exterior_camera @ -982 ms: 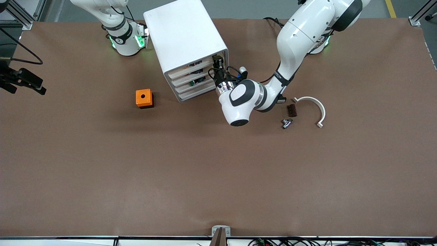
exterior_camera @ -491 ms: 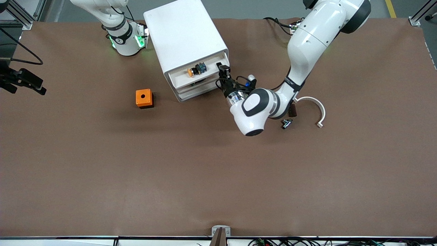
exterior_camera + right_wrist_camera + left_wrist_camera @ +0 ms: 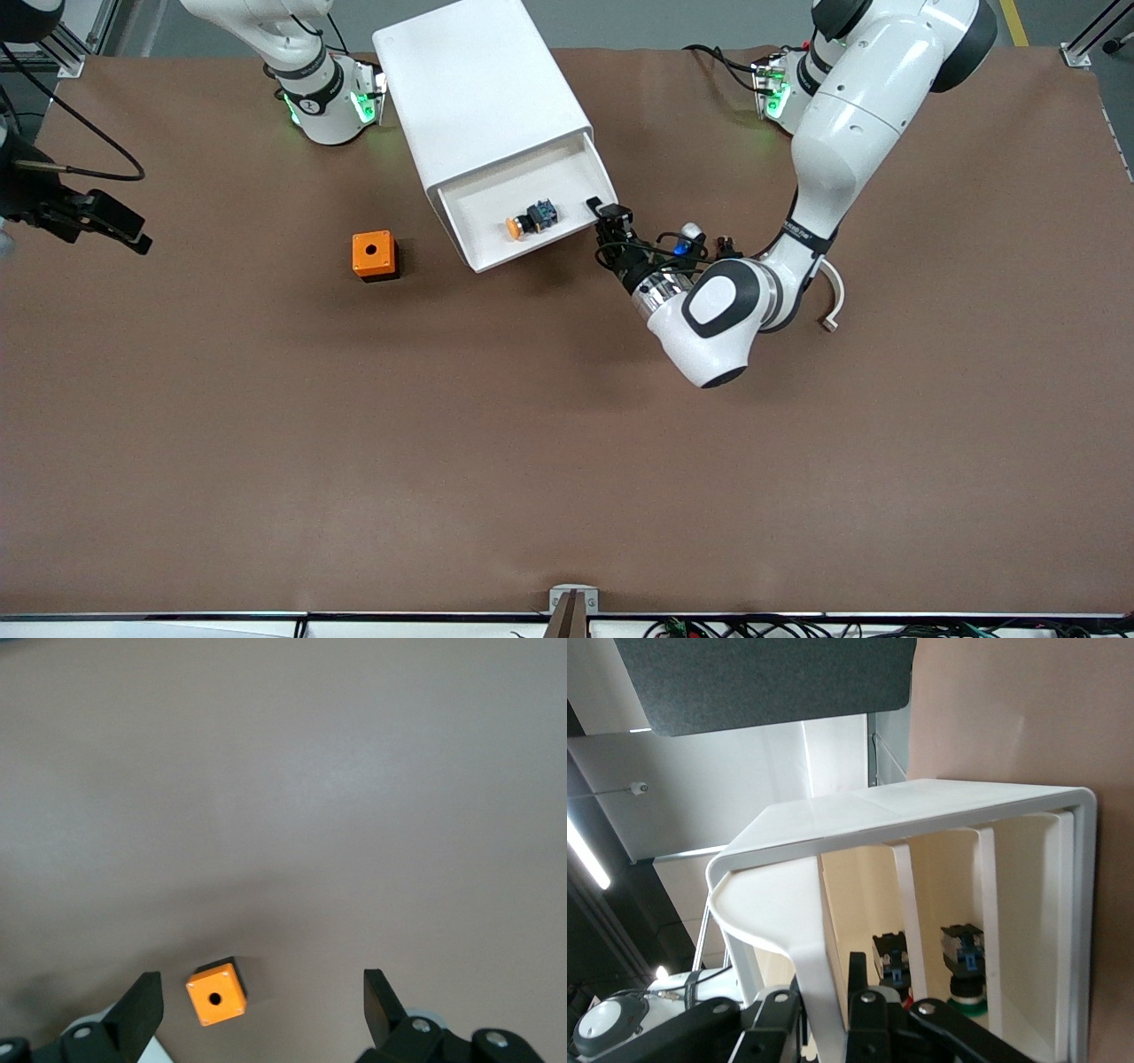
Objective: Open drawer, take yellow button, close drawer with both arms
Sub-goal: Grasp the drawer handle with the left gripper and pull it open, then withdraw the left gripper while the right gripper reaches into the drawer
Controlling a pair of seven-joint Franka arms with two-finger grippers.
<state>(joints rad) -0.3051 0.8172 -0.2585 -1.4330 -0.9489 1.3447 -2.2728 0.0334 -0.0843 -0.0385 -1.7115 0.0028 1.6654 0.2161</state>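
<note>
The left gripper (image 3: pixel 605 213), just above the frame's centre, pinched the corner of the top drawer (image 3: pixel 567 164), which stood pulled well out of the white cabinet (image 3: pixel 469 84). The orange-capped push button (image 3: pixel 530 219) lay on the drawer floor, untouched. The right gripper (image 3: pixel 261 1005) hung wide open and empty over the table at the frame's left edge, the orange cube (image 3: pixel 374 255) in its wrist view. A good pick probably needed the drawer held steady while the right gripper descended over the button. The surface was a brown mat (image 3: pixel 567 461), with grey floor past it at the top.
</note>
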